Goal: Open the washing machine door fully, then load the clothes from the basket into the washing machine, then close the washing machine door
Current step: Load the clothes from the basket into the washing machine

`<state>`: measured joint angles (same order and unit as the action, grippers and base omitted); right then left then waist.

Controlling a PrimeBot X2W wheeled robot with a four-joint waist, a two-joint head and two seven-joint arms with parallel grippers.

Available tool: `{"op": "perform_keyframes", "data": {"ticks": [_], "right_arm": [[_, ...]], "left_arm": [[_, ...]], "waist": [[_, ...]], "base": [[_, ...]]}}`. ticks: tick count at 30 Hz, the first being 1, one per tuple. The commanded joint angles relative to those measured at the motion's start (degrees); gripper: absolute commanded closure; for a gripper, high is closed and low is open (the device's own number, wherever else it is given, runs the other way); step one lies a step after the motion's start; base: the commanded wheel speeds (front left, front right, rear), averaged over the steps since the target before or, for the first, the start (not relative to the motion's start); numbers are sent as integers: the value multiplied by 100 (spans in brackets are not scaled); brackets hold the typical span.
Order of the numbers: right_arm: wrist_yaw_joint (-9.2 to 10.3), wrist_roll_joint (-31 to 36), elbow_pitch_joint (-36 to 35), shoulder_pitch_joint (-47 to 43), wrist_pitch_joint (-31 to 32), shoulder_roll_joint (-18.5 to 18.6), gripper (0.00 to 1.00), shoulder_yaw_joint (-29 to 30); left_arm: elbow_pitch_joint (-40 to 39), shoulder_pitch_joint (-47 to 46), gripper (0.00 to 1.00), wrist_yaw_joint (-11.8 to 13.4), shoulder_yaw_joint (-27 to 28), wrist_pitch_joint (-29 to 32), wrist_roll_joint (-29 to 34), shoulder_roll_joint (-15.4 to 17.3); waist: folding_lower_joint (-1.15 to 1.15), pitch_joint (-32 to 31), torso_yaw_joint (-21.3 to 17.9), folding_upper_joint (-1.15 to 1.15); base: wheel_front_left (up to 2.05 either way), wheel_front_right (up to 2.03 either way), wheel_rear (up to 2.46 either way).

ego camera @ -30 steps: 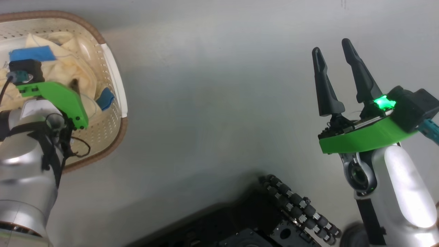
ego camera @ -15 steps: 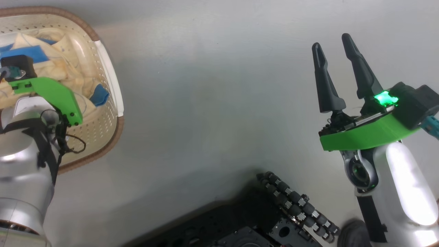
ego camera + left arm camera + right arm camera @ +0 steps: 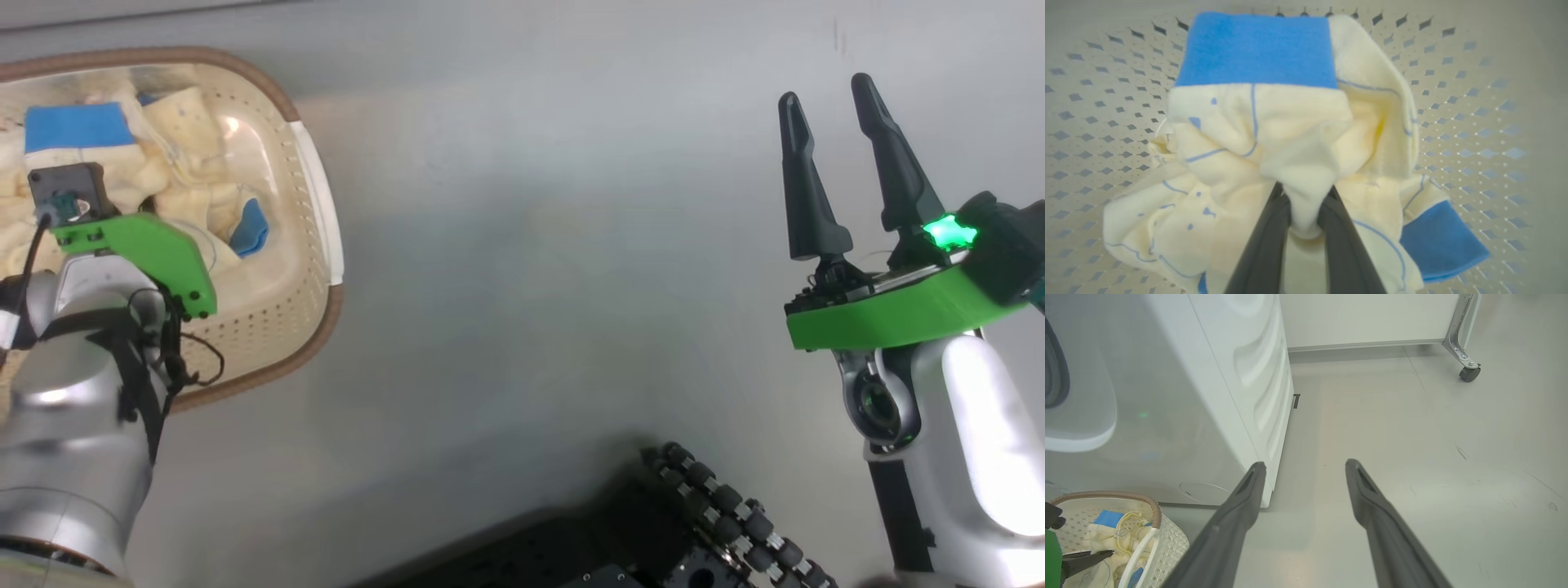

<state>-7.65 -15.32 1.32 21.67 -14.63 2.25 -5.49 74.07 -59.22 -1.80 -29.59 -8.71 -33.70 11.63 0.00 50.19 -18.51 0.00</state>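
Your basket on the floor holds the cream, blue-trimmed clothes, the left claw, hidden under its green wrist mount in the head view, pinches a fold of them, and the right claw hangs wide open, empty, near the washing machine.

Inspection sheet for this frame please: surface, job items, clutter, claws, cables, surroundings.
Surface: floor, smooth pale grey, with faint scuffs in the right wrist view.
Job's things: basket on the floor by the washing machine front corner; clothes bunched inside it.
Clutter: nothing seen.
Claws: left claw down in the basket, shut on a fold of the clothes; right claw open, empty, over the floor.
Cables: thin black wire looping off the left wrist.
Surroundings: pale wall panel; metal frame leg on a castor.
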Motion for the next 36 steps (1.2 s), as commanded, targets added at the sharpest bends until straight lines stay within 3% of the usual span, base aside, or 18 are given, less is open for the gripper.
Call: {"op": "perform_keyframes", "data": {"ticks": [1,12,25,36], "right_arm": [[16,41,-120,-213,-37,63,0,-31],[16,412,-12,-474,-37,63,0,165],[16,646,160,-919,-37,63,0,346],[16,932,168,-1398,125,63,0,413]], "left_arm": [[-77,142,100,22,70,-109,64,128],[-666,553,100,157,97,-620,116,-57],[-3357,2086,100,787,751,-628,630,147],[-4954,3311,100,1263,969,-628,927,365]], "waist": [[0,-142,112,0],[0,-997,529,0],[0,-2200,926,0],[0,-3161,1228,0]], "base": [[0,0,0],[0,0,0],[0,0,0],[0,0,0]]}}
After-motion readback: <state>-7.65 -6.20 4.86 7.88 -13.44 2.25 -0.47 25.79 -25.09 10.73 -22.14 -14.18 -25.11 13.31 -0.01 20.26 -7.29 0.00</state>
